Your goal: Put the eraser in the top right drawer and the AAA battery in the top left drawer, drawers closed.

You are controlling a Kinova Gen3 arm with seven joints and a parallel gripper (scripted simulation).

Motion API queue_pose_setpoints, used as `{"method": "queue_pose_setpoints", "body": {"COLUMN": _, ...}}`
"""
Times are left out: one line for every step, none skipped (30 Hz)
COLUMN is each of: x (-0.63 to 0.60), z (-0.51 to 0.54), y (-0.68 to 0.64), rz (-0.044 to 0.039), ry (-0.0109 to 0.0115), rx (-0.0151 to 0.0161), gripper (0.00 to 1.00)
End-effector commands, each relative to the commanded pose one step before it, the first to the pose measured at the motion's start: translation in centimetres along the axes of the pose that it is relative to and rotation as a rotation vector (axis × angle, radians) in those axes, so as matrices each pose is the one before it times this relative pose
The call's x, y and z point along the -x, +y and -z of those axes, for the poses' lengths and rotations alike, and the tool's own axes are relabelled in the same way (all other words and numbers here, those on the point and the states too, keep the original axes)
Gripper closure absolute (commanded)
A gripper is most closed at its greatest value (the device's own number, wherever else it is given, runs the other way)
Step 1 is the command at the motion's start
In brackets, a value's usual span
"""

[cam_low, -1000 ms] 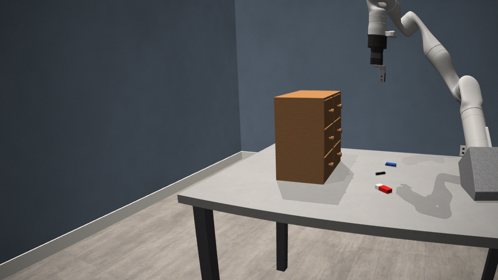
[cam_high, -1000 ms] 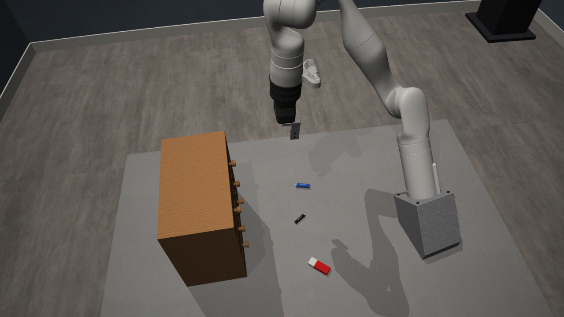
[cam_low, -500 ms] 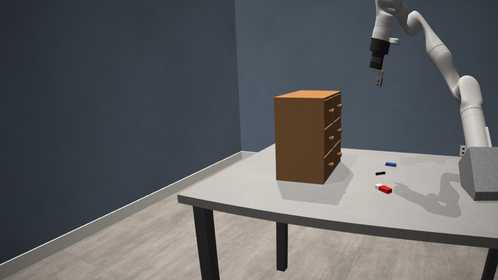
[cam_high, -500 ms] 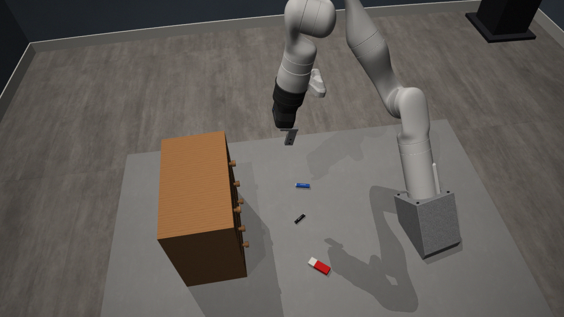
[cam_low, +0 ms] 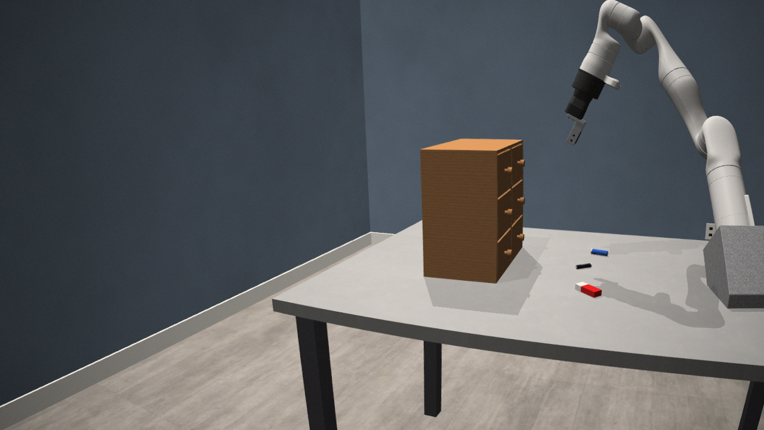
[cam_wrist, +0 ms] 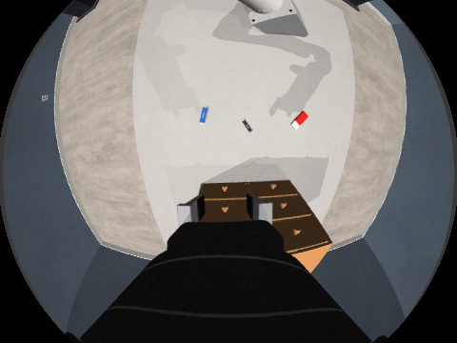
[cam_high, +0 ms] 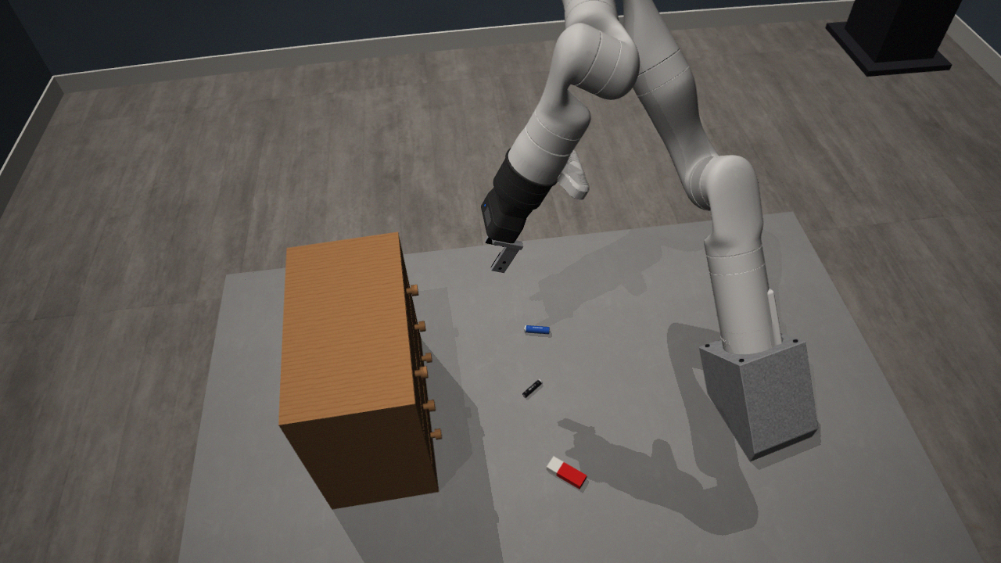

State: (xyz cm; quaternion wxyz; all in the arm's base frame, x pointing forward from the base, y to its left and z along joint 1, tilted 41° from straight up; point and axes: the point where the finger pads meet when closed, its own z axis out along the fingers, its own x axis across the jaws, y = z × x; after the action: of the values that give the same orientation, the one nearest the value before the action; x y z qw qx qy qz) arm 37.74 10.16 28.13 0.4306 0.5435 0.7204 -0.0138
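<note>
The small chest [cam_high: 342,328] [cam_low: 459,214] [cam_wrist: 311,257] stands upright, all drawers looking pushed in. The top row's left knob [cam_high: 421,372] [cam_low: 508,169] [cam_wrist: 297,232] is on the eraser's side; its right knob [cam_high: 413,289] [cam_low: 521,162] is hidden by my gripper in the wrist view. The red and white eraser [cam_high: 570,475] [cam_low: 590,290] [cam_wrist: 300,120] lies on the table. The thin black battery [cam_high: 532,389] [cam_low: 583,266] [cam_wrist: 247,125], apparently the AAA, lies between it and the blue battery. My gripper [cam_high: 498,269] [cam_low: 571,143] [cam_wrist: 225,203] is open and empty, tilted, high in front of the chest's right side.
The thicker blue battery [cam_high: 537,329] [cam_low: 599,251] [cam_wrist: 204,115] lies on the table [cam_high: 615,532] [cam_low: 347,288] [cam_wrist: 190,143], on the chest's right-drawer side. The arm's grey base [cam_high: 776,399] [cam_low: 739,267] [cam_wrist: 281,24] stands beyond the small things, opposite the drawer fronts.
</note>
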Motion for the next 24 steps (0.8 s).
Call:
{"method": "queue_pose_setpoints", "body": {"x": 0.414, "z": -0.278, "y": -0.13, "rz": 0.0007, "ry": -0.00701, "rx": 0.02896, "gripper": 0.0}}
{"method": "queue_pose_setpoints", "body": {"x": -0.003, "z": -0.257, "y": 0.026, "rz": 0.00002, "ry": 0.00004, "rx": 0.0186, "gripper": 0.0}}
{"method": "queue_pose_setpoints", "body": {"x": -0.005, "z": -0.248, "y": 0.018, "rz": 0.00015, "ry": 0.00022, "rx": 0.01808, "gripper": 0.0}}
{"method": "queue_pose_setpoints", "body": {"x": 0.004, "z": -0.242, "y": 0.02, "rz": -0.00021, "ry": -0.0004, "rx": 0.01706, "gripper": 0.0}}
{"method": "queue_pose_setpoints", "body": {"x": -0.005, "z": -0.232, "y": 0.009, "rz": 0.0001, "ry": 0.0002, "rx": 0.01684, "gripper": 0.0}}
{"method": "queue_pose_setpoints", "body": {"x": -0.003, "z": -0.223, "y": 0.005, "rz": 0.00007, "ry": 0.0001, "rx": 0.01608, "gripper": 0.0}}
{"method": "queue_pose_setpoints", "body": {"x": 0.005, "z": -0.215, "y": 0.007, "rz": -0.00016, "ry": -0.00039, "rx": 0.01511, "gripper": 0.0}}
{"method": "queue_pose_setpoints", "body": {"x": -0.004, "z": -0.205, "y": -0.001, "rz": 0.00005, "ry": 0.00015, "rx": 0.01487, "gripper": 0.0}}
{"method": "queue_pose_setpoints", "body": {"x": -0.008, "z": -0.196, "y": -0.007, "rz": 0.00017, "ry": 0.00041, "rx": 0.01444, "gripper": 0.0}}
{"method": "queue_pose_setpoints", "body": {"x": 0.008, "z": -0.193, "y": -0.002, "rz": -0.00017, "ry": -0.00057, "rx": 0.01332, "gripper": 0.0}}
{"method": "queue_pose_setpoints", "body": {"x": 0.0, "z": -0.183, "y": -0.007, "rz": -0.00003, "ry": -0.00009, "rx": 0.01308, "gripper": 0.0}}
{"method": "queue_pose_setpoints", "body": {"x": -0.008, "z": -0.173, "y": -0.012, "rz": 0.0001, "ry": 0.00037, "rx": 0.01281, "gripper": 0.0}}
{"method": "queue_pose_setpoints", "body": {"x": -0.002, "z": -0.169, "y": -0.013, "rz": 0.00005, "ry": 0.00008, "rx": 0.01217, "gripper": 0.0}}
{"method": "queue_pose_setpoints", "body": {"x": 0.008, "z": -0.166, "y": -0.011, "rz": -0.00009, "ry": -0.00049, "rx": 0.01145, "gripper": 0.0}}
{"method": "queue_pose_setpoints", "body": {"x": 0.0, "z": -0.156, "y": -0.014, "rz": -0.00002, "ry": -0.00008, "rx": 0.0112, "gripper": 0.0}}
{"method": "queue_pose_setpoints", "body": {"x": 0.0, "z": 0.0, "y": 0.0, "rz": 0.0, "ry": 0.0, "rx": 0.0, "gripper": 0.0}}
{"method": "queue_pose_setpoints", "body": {"x": 0.0, "z": 0.0, "y": 0.0, "rz": 0.0, "ry": 0.0, "rx": 0.0, "gripper": 0.0}}
{"method": "queue_pose_setpoints", "body": {"x": -0.007, "z": -0.147, "y": -0.016, "rz": 0.00005, "ry": 0.0003, "rx": 0.01092, "gripper": 0.0}}
{"method": "queue_pose_setpoints", "body": {"x": -0.011, "z": -0.139, "y": -0.019, "rz": 0.00009, "ry": 0.00055, "rx": 0.01058, "gripper": 0.0}}
{"method": "queue_pose_setpoints", "body": {"x": 0.011, "z": -0.144, "y": -0.017, "rz": -0.00005, "ry": -0.00065, "rx": 0.00968, "gripper": 0.0}}
{"method": "queue_pose_setpoints", "body": {"x": 0.005, "z": -0.135, "y": -0.017, "rz": -0.00003, "ry": -0.00031, "rx": 0.00942, "gripper": 0.0}}
{"method": "queue_pose_setpoints", "body": {"x": -0.001, "z": -0.126, "y": -0.018, "rz": 0.0, "ry": 0.0, "rx": 0.00915, "gripper": 0.0}}
{"method": "queue_pose_setpoints", "body": {"x": -0.006, "z": -0.118, "y": -0.019, "rz": 0.00001, "ry": 0.00028, "rx": 0.00886, "gripper": 0.0}}
{"method": "queue_pose_setpoints", "body": {"x": -0.011, "z": -0.11, "y": -0.019, "rz": 0.00003, "ry": 0.00054, "rx": 0.00855, "gripper": 0.0}}
